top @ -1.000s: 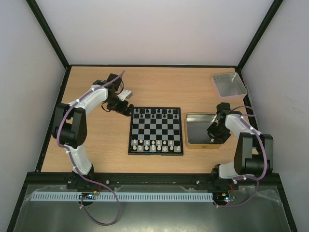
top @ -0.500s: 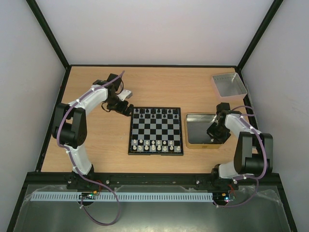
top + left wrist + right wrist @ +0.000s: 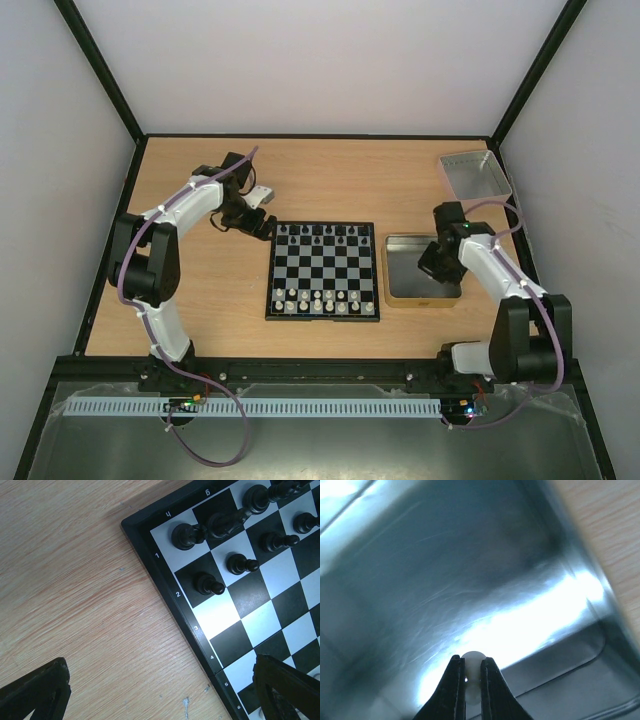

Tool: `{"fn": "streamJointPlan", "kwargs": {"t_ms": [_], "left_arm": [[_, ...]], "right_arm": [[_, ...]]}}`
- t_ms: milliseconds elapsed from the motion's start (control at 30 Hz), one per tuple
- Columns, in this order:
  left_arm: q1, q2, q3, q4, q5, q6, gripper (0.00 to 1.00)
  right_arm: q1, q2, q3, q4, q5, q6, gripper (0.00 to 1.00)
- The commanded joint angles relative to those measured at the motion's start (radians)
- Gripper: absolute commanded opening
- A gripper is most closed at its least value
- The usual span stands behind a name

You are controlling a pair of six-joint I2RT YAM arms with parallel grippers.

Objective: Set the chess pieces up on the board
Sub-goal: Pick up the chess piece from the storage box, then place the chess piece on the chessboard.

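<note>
The board [image 3: 322,271] lies mid-table, black pieces [image 3: 320,232] along its far rows and cream-white pieces [image 3: 318,300] along its near rows. My right gripper [image 3: 470,667] is shut on a cream-white chess piece [image 3: 472,672] and holds it over the floor of the tan-rimmed tray [image 3: 400,262]; in the top view the gripper [image 3: 432,262] is over the tray's right half. My left gripper [image 3: 262,226] hovers off the board's far left corner, fingers [image 3: 35,692] wide apart and empty. The left wrist view shows the board's corner [image 3: 150,555] with black pieces [image 3: 207,584].
A clear grey square bin [image 3: 473,176] stands at the far right corner. The tray sits just right of the board. Black enclosure posts and white walls frame the table [image 3: 200,300].
My right arm has swung up and left over the tray, from its right edge toward its middle. The left arm has not moved.
</note>
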Motion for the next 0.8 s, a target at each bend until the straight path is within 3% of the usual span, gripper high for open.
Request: {"fn": "streamJointPlan", "kwargs": {"t_ms": [0, 100, 233, 500, 767], "left_arm": [[-0.004, 0.005, 0.017, -0.020, 0.005, 0.003, 0.99], [-0.004, 0.010, 0.021, -0.020, 0.006, 0.002, 0.99], [-0.006, 0.015, 0.024, -0.023, 0.004, 0.003, 0.99], [-0.008, 0.011, 0.023, -0.023, -0.001, 0.002, 0.99], [-0.011, 0.010, 0.024, -0.022, -0.009, 0.002, 0.99]], "right_arm": [[0.146, -0.012, 0.092, -0.069, 0.010, -0.010, 0.02], [0.258, 0.002, 0.141, -0.087, 0.014, -0.034, 0.02], [0.321, 0.030, 0.178, -0.100, -0.068, -0.091, 0.03], [0.479, 0.120, 0.236, -0.131, -0.056, -0.132, 0.03], [0.534, 0.159, 0.180, -0.060, -0.065, -0.107, 0.02]]}}
